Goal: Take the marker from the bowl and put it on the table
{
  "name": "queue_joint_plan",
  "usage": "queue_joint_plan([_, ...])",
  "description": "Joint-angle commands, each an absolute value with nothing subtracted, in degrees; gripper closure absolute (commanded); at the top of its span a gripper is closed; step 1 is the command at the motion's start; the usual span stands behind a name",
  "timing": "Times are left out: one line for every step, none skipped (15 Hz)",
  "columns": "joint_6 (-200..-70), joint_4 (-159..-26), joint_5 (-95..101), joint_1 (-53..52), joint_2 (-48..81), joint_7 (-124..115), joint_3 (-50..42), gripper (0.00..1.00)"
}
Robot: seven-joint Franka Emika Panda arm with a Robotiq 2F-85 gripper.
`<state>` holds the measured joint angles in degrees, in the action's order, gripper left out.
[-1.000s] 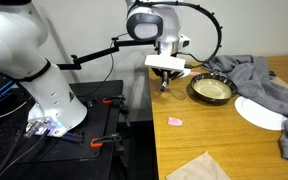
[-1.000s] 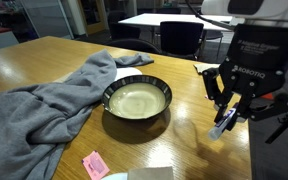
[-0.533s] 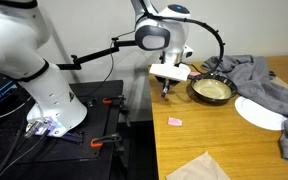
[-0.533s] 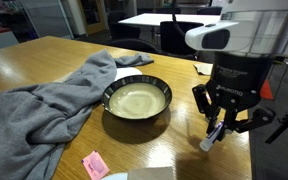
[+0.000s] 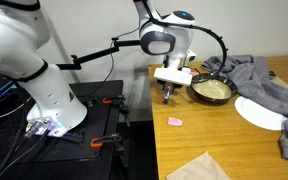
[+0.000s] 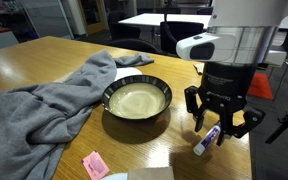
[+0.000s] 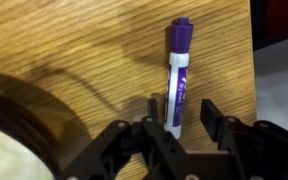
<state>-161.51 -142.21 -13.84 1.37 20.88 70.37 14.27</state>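
Note:
The purple and white marker (image 7: 178, 70) lies on the wooden table (image 7: 74, 40) near its edge, between my gripper's (image 7: 184, 108) fingers. The jaws stand apart: both fingers are clear of the marker. In an exterior view my gripper (image 6: 217, 128) is low over the table (image 6: 44, 60) to the right of the bowl (image 6: 137, 117), with the marker (image 6: 205, 142) slanting under it. The dark-rimmed bowl (image 5: 211, 99) has an empty, pale inside. Its rim (image 7: 24, 105) shows at the wrist view's lower left.
A grey cloth (image 6: 44, 100) is heaped beside the bowl and also shows in the other view (image 5: 259, 72). A white plate (image 5: 259, 112), a pink flat piece (image 6: 94, 164) and a folded paper (image 5: 199, 167) lie on the table. The table edge (image 7: 252, 60) is just right of the marker.
My gripper has come down beside the bowl with the marker, and the marker's tip has reached the table. The jaws now stand apart around it.

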Motion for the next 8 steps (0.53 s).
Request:
queue_joint_plan([-163.39,-143.12,-12.58,2.58,18.32,67.75,16.33,0.19])
queue_joint_plan([-163.91,-143.75,-12.69,2.45,17.22,67.42,16.60,0.10])
queue_joint_plan([-164.41,-144.23,-12.68,2.25,16.20,66.75,16.77,0.04])
queue_joint_plan([-164.99,-144.72,-12.70,2.03,15.12,65.81,16.93,0.00])
queue_joint_plan([-165.56,-145.59,-12.81,2.02,13.50,65.19,17.14,0.00])
queue_joint_plan([-166.00,-146.38,-13.04,1.95,11.94,64.07,17.33,0.00])
queue_joint_plan([-166.10,-147.07,-13.13,1.80,10.29,62.95,17.26,0.00])
queue_joint_plan([-166.50,-148.10,-13.40,1.54,8.28,61.54,17.09,0.00])
